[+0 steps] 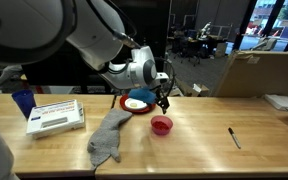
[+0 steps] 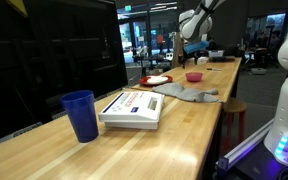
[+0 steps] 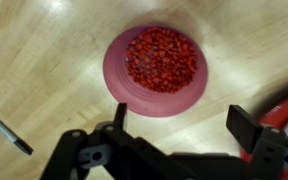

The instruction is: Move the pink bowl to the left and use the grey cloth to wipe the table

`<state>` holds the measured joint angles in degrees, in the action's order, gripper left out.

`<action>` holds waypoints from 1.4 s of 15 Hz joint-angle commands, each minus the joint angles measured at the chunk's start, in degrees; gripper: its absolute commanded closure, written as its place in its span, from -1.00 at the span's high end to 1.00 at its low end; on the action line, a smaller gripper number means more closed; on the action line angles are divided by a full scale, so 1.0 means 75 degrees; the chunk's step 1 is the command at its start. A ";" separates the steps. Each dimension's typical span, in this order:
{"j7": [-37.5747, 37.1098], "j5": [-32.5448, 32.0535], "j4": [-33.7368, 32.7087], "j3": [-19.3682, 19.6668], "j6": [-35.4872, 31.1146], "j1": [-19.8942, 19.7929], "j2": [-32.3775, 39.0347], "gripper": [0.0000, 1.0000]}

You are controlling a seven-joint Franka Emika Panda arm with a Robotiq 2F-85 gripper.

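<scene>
Long light wooden bench (image 1: 204, 150), glossy, with visible grain. Toward one end, upright blue cup (image 1: 22, 102), just beside a white printed box (image 1: 55, 117) lying flat. Next along, crumpled grey cloth (image 1: 108, 136), stretched from near one long edge up toward a red plate (image 1: 137, 102) with a white centre. Just beside the plate, small pink bowl (image 1: 161, 124), upright, clear of the cloth. Well apart toward the other end, black pen (image 1: 234, 137) flat on bare wood.

Plate (image 1: 136, 104) and grey cloth (image 1: 106, 138) crowd the pink bowl (image 1: 161, 125) — table (image 1: 199, 137) toward marker (image 1: 234, 137) bare.
</scene>
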<state>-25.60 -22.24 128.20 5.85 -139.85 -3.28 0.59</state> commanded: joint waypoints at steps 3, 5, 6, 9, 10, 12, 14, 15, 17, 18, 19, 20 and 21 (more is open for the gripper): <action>0.1217 0.1228 0.0911 -0.0726 0.0402 0.0488 -0.2118 1.00; 0.2137 0.2269 0.1022 -0.0769 0.0790 0.0744 -0.2490 1.00; 0.2590 0.2777 0.1061 -0.0764 0.1083 0.0894 -0.2643 1.00; 0.3808 0.3818 0.1246 -0.0706 0.2059 0.1215 -0.2983 1.00; 0.4126 0.4007 0.1309 -0.0716 0.2376 0.1278 -0.3034 1.00; 0.4687 0.4366 0.1470 -0.0733 0.3009 0.1415 -0.3114 1.00; 0.5139 0.4563 0.1639 -0.0762 0.3649 0.1505 -0.3128 1.00; 0.5220 0.4531 0.1748 -0.0817 0.3793 0.1506 -0.3093 1.00; 0.5280 0.4337 0.1966 -0.0933 0.3910 0.1498 -0.3051 1.00; 0.5364 0.4337 0.2093 -0.0966 0.3905 0.1525 -0.3034 1.00; 0.5422 0.4301 0.2222 -0.1005 0.3869 0.1535 -0.3045 1.00; 0.5452 0.4308 0.2346 -0.1035 0.3813 0.1545 -0.3034 1.00; 0.5469 0.4328 0.2460 -0.1072 0.3814 0.1562 -0.3042 1.00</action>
<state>14.31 10.54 144.10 -1.51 -111.41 7.97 -20.93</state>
